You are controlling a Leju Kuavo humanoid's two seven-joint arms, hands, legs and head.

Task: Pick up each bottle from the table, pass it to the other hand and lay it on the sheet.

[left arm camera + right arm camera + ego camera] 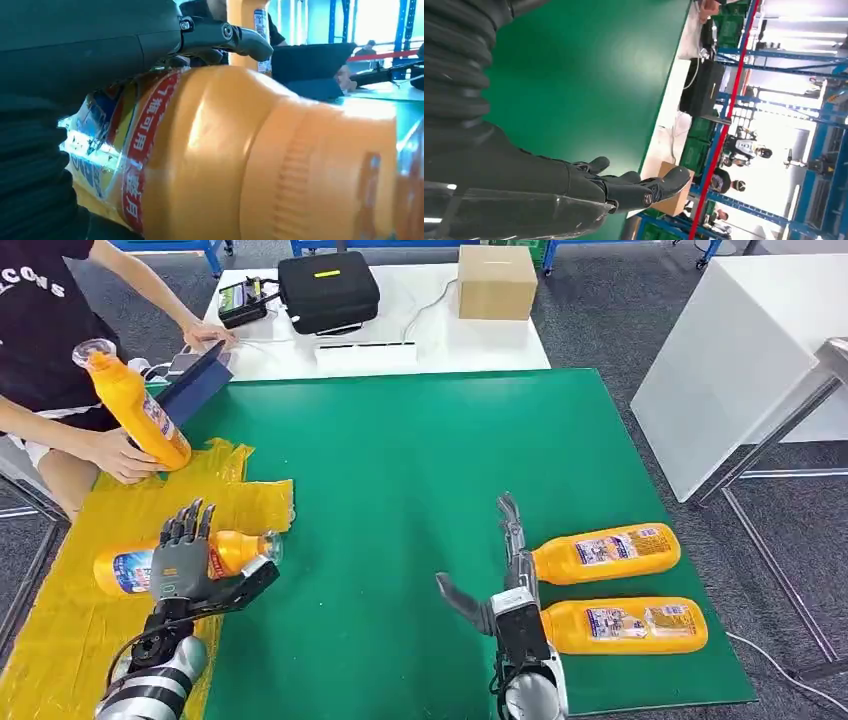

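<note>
Green matting covers the table [420,440], with a crumpled yellow sheet [70,630] spread along its left side. On that sheet lies an orange bottle [232,552], on its side, its long axis running left to right and its clear cap pointing right toward the table's middle. The robot's left hand [185,565] rests over this bottle's labelled body, fingers draped across it and the thumb out below the neck; whether it truly grips or merely touches cannot be told. From the wrist, the bottle's orange shoulder and red-and-blue label sit right against the hand.

The right hand [505,575] is empty, fingers straight and thumb splayed, standing on the mat just left of two more orange bottles. The nearer bottle [625,626] and the farther bottle [607,553] both lie flat, long axes left to right, necks pointing left toward that hand.

At the far left, a person's hand [118,453] holds a fourth bottle [135,408] tilted, cap up.
</note>
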